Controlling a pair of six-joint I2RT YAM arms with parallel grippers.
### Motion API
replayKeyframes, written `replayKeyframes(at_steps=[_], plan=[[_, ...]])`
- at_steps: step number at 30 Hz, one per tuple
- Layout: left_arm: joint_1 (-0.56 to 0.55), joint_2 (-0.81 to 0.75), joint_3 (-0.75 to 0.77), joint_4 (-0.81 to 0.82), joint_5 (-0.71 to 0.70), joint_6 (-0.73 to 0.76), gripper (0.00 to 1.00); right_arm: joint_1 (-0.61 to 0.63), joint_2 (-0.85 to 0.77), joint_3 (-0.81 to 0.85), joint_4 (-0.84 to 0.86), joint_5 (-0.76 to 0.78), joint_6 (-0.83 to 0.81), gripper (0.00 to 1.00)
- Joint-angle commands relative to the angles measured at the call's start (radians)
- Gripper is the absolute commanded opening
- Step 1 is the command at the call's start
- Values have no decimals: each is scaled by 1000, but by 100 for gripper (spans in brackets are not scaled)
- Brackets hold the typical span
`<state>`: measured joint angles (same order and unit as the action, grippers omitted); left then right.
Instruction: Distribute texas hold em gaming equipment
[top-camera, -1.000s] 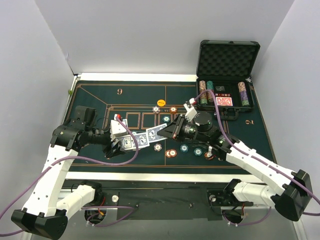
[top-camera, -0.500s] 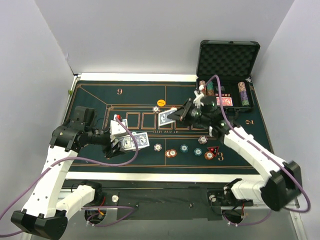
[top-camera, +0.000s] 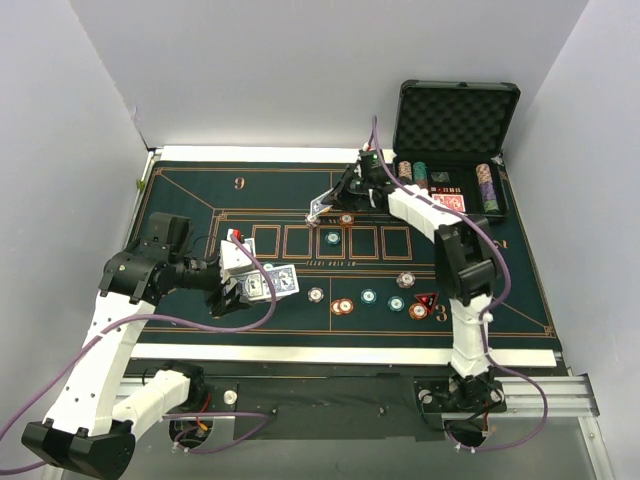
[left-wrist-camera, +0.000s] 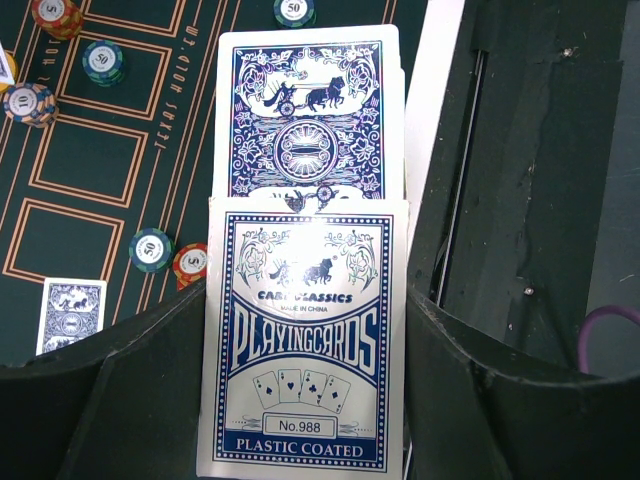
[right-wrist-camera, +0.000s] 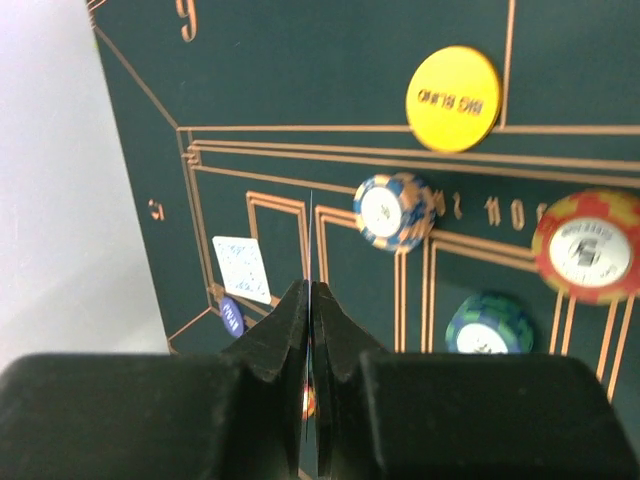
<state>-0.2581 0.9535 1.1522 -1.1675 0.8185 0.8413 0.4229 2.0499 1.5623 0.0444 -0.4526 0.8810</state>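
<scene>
The right end effector (right-wrist-camera: 310, 295) hung over the far part of the green felt mat (top-camera: 200, 200) on the counter (top-camera: 300, 353), its jaws pinched tight on a single card (top-camera: 319, 208) with a blue back. From its own wrist camera that card showed only edge-on (a bare sliver between the fingertips), its long axis running straight out past the tips. From overhead it pointed leftward, near the yellow disc (right-wrist-camera: 453, 98) and a blue-and-white chip (right-wrist-camera: 393, 211). The left end effector (left-wrist-camera: 305, 340) was clamped on the card box (left-wrist-camera: 300, 400) above the mat's near left part. A protruding card (left-wrist-camera: 308, 110) stuck lengthwise out of the box's far end, aimed toward the loose chips (top-camera: 369, 296) mid-mat.
</scene>
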Motion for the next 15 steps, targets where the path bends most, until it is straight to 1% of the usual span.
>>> replayKeyframes(at_steps=[1,3,6,9,11,14,15], plan=[[8,-12,27,22,33,-4,35,-9,90,151,-40,14,-8,0],[10,-13,27,20,33,-4,35,-12,139,186,-41,35,-4,0],[10,-12,30,19,31,-4,35,-16,171,240,-41,75,-5,1],[10,-13,34,15,30,-4,35,-19,219,295,-124,115,-42,4],[10,-16,34,15,27,-2,35,-21,249,337,-172,133,-63,8],[10,-18,37,11,25,-2,36,-22,279,373,-224,152,-92,22],[10,-19,35,9,25,-2,35,-24,292,377,-232,155,-99,25]])
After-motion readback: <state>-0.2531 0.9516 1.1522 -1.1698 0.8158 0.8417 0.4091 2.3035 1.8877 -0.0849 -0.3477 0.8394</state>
